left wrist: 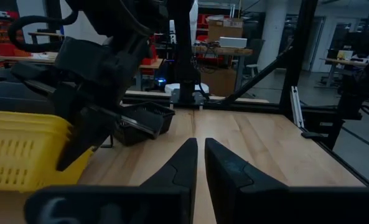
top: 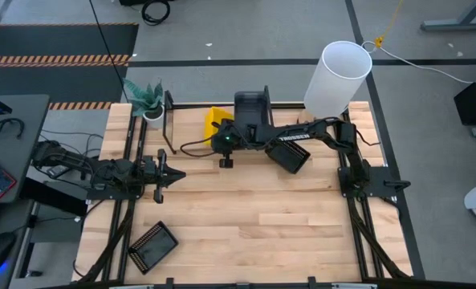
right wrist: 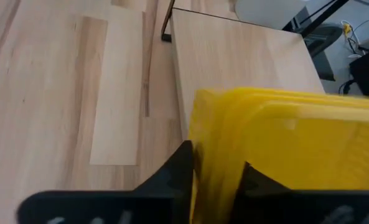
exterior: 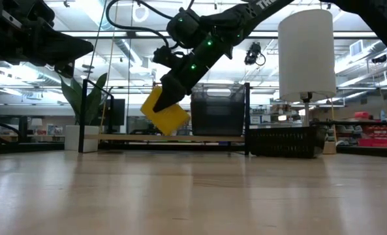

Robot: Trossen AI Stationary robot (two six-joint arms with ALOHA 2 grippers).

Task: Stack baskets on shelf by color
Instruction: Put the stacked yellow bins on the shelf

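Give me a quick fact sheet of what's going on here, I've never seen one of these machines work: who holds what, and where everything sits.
right gripper: clamped on the rim of a yellow basket, holding it tilted above the shelf
left gripper: fingers nearly together, holding nothing, over the table's left side
dark grey basket: standing on the shelf, beside the yellow one
black mesh basket: lying on the table near its front left corner
second black mesh basket: on the table by the shelf's end
white cylinder: at the back right
potted plant: back left corner
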